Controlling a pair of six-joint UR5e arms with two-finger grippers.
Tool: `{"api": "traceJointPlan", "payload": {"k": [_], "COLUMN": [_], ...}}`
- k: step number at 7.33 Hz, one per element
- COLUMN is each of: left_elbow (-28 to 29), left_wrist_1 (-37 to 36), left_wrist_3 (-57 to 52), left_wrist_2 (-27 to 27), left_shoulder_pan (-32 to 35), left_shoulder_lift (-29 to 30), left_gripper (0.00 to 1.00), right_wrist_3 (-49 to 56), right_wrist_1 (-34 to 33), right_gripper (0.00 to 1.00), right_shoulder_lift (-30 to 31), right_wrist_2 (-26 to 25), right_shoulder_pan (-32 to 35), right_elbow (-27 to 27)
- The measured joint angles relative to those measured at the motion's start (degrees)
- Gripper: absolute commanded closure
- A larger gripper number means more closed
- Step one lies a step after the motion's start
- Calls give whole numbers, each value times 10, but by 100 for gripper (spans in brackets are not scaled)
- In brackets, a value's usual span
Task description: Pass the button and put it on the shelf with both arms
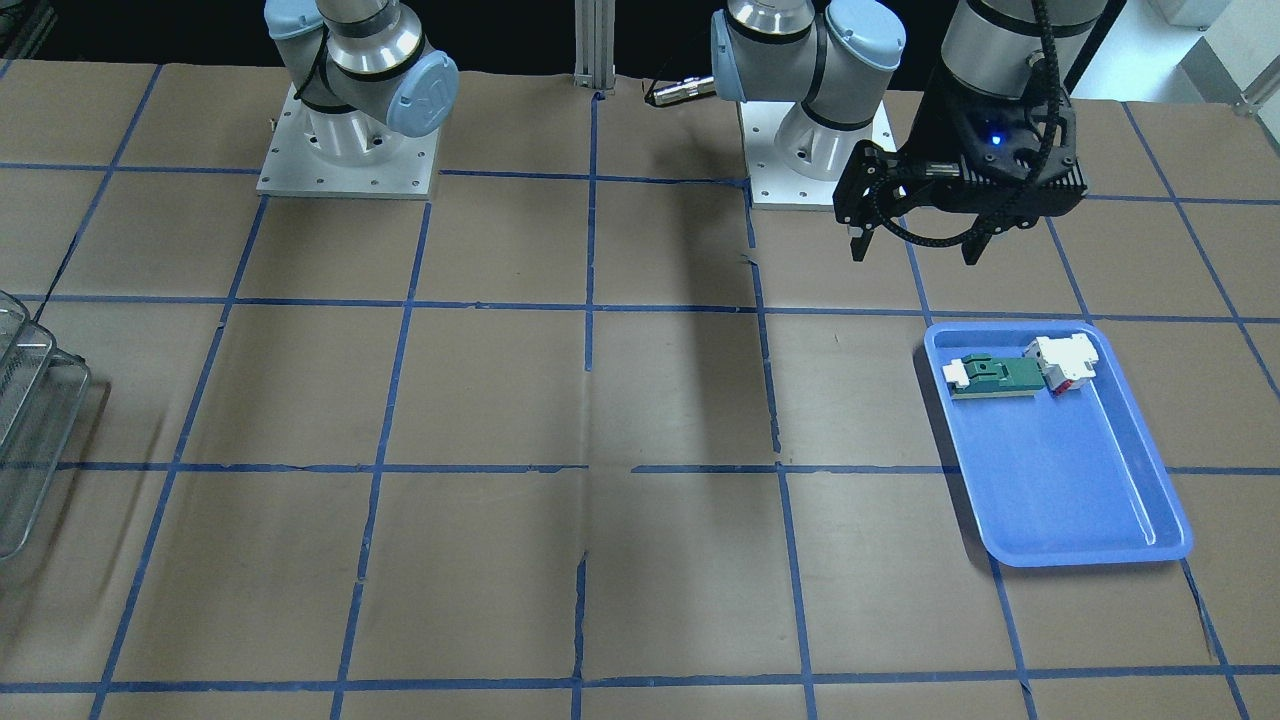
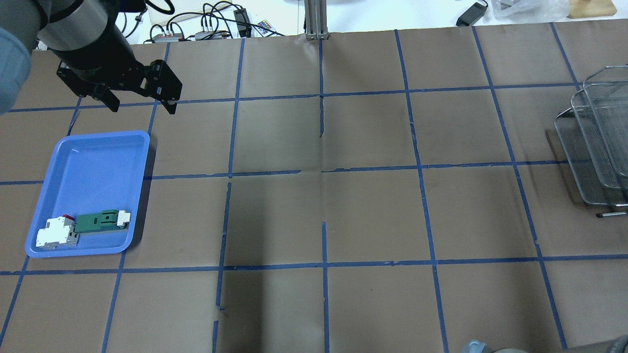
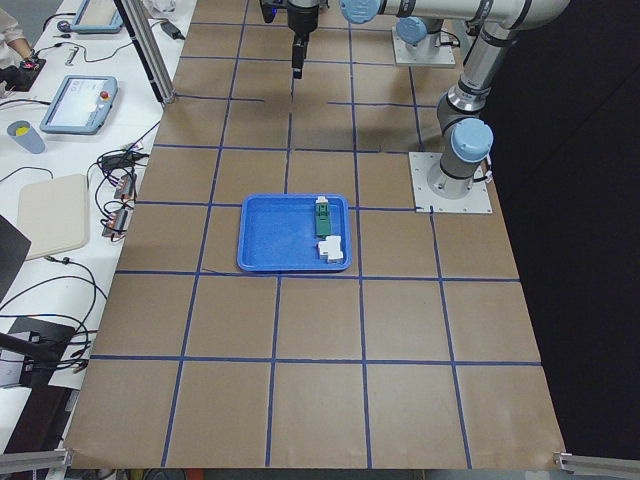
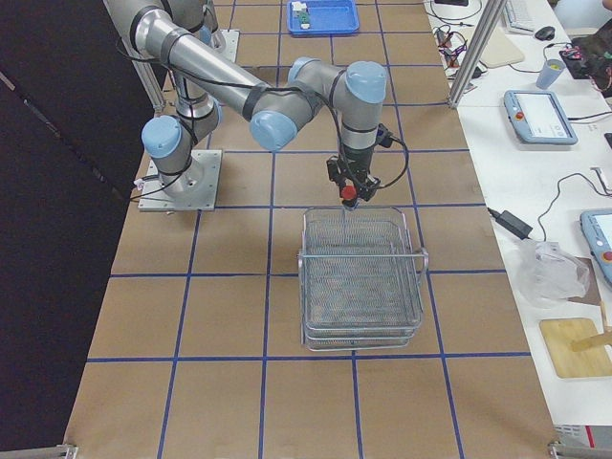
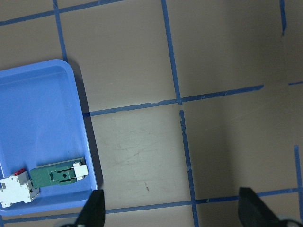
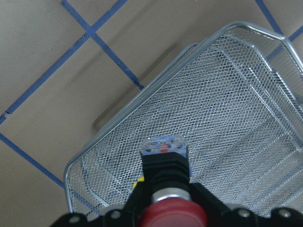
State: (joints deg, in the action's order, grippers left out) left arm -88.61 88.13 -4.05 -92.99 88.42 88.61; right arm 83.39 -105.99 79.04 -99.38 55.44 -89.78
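Left side of table (image 2: 373,206): the tray (image 2: 93,171) holds a green block (image 2: 98,222) and a white module (image 2: 54,236). The two touch end to end along the tray edge nearest the robot. The left gripper (image 2: 143,108) hangs well above the table near the tray, jaws spread wide, holding nothing.

Right side: the wire shelf (image 2: 606,147) stands well in from the table's edge. The right gripper (image 4: 349,188) points down over the shelf end facing the table's centre, jaws clamped on the button (image 6: 164,176). The button is upright, red cap up and clear block down, above the top tier's mesh. Contact with the mesh: cannot tell.
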Motion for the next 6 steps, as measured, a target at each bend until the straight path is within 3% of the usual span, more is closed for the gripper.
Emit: {"api": "traceJointPlan", "payload": {"k": [3,4,6], "left_elbow": [-1,-1,-2], "left_wrist_1": [-2,-2,-3], "left_wrist_3": [14,15,16], "left_wrist_2": [5,5,6], "left_shoulder_pan": [0,0,1], "left_shoulder_lift": [0,1,2], "left_gripper": [0,0,0], "right_wrist_3": [0,-1,-1], "right_wrist_1": [-16,-27,-34], "right_gripper": [100,73,40], "right_shoulder_lift": [-17,-27,-38], "right_wrist_2": [-37,-40,-41], "right_shoulder_pan": [0,0,0], "right_elbow": [0,0,0]}}
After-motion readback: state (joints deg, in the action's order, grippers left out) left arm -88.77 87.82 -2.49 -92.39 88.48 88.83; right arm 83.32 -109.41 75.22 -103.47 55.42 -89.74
